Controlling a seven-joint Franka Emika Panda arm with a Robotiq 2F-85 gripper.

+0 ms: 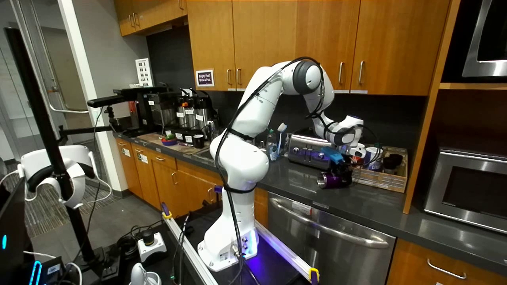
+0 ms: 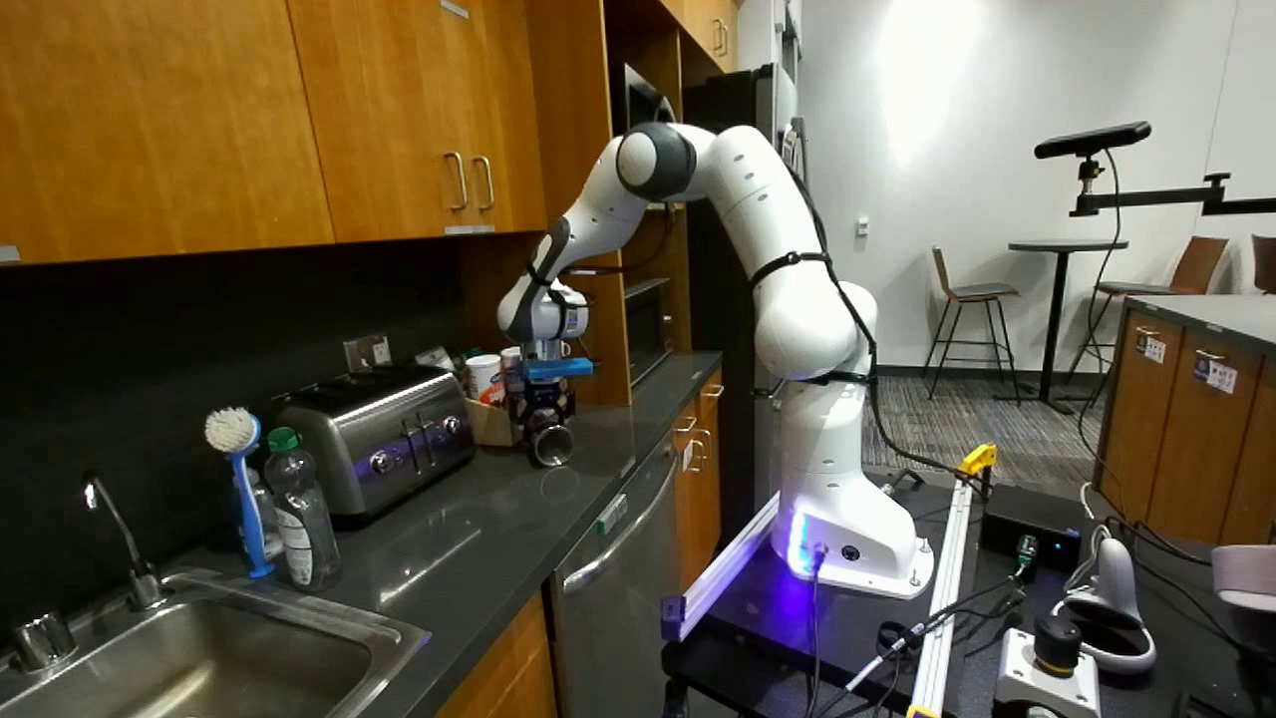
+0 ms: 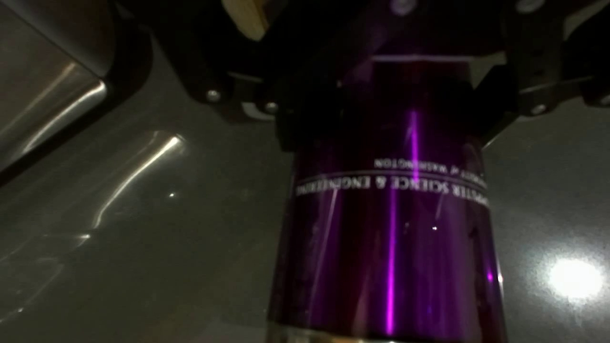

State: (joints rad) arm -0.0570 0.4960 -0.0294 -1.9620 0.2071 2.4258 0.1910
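Note:
A shiny purple tumbler with white lettering lies on its side, low over the dark counter. Around its body the gripper is shut, one black finger on each side. The tumbler's silver open rim faces outward in an exterior view, and its purple side shows in an exterior view. Its far end is hidden behind the gripper's dark mechanism. Whether the tumbler rests on the counter or hangs just above it, I cannot tell.
A silver toaster stands close beside the gripper. Behind it is a wooden crate holding cups and containers. A soap bottle and blue brush stand near the sink. Upper cabinets overhang the counter.

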